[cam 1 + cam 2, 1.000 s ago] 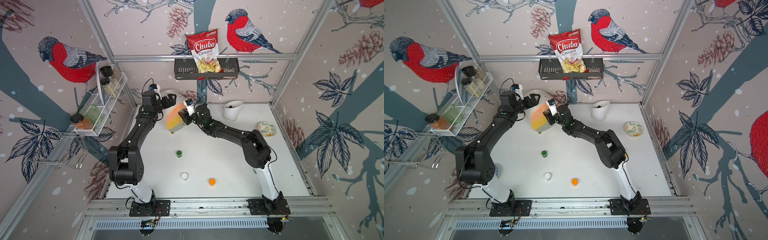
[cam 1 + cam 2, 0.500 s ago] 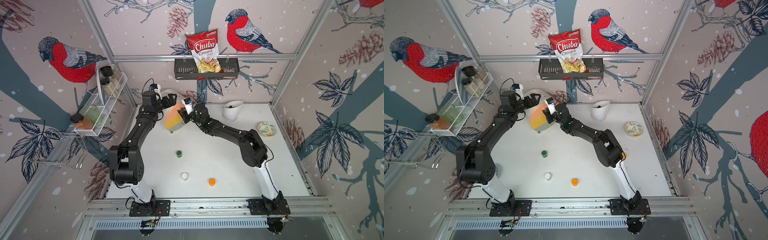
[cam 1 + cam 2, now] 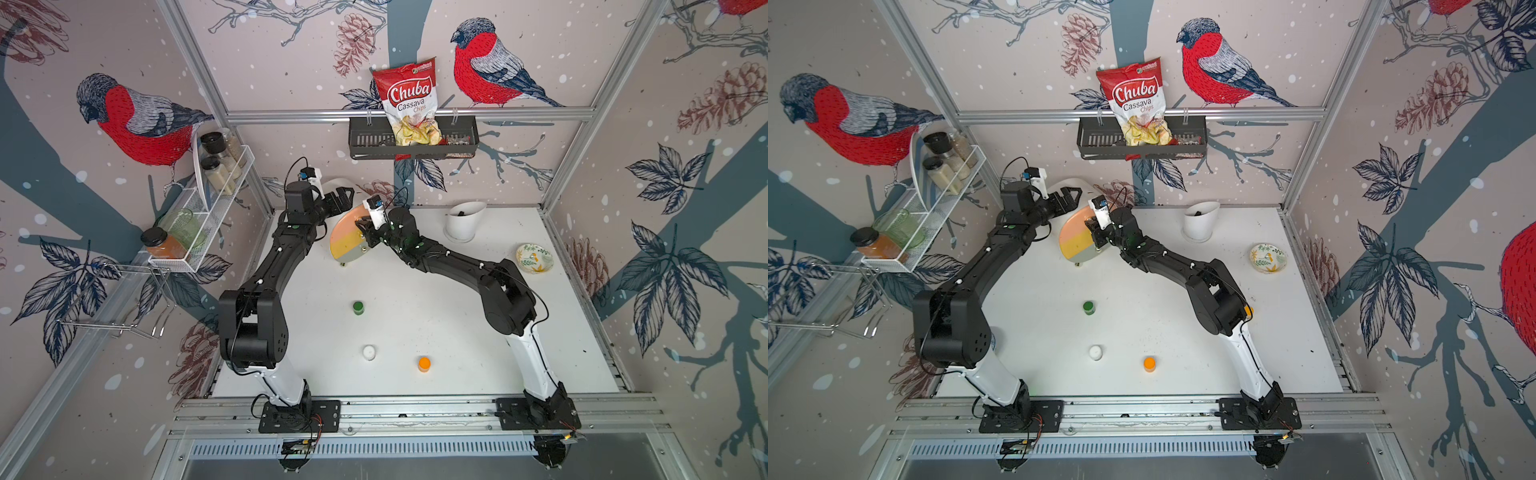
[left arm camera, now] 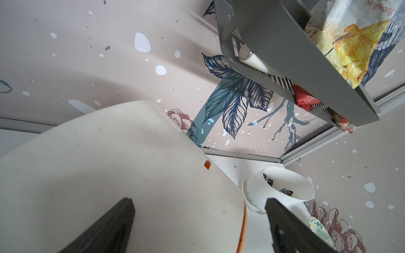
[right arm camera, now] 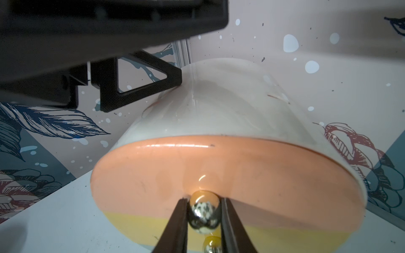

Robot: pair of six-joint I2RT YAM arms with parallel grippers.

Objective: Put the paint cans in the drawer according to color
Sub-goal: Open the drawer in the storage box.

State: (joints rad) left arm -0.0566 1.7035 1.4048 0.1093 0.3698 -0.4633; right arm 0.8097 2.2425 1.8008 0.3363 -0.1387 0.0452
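The right gripper [image 5: 205,200] is closed on the brass knob [image 5: 205,213] of the peach drawer front [image 5: 175,170], one finger on either side of the ball; this is the top of the three fronts on the small white chest [image 3: 347,245], which stands at the far left of the table [image 3: 415,316]; the yellow front's knob [image 5: 211,244] just below is untouched.

The coming move turns on the drawer's sliding axis; the chest's face looks toward the near right, roughly along the right forearm, so the knob lies straight ahead of the claw; I judge the pull should run back along that line, toward the arm's own base, not sideways.

The left gripper [image 3: 343,198] is spread wide at the chest's arched white top, on the side away from the knob; one finger [image 5: 153,83] seems to touch the top, well placed to brace the chest; the peach drawer looks shut.

The green paint can [image 3: 358,308], white paint can [image 3: 368,352] and orange paint can [image 3: 423,364] stand apart on the near middle of the table, well clear of both claws.
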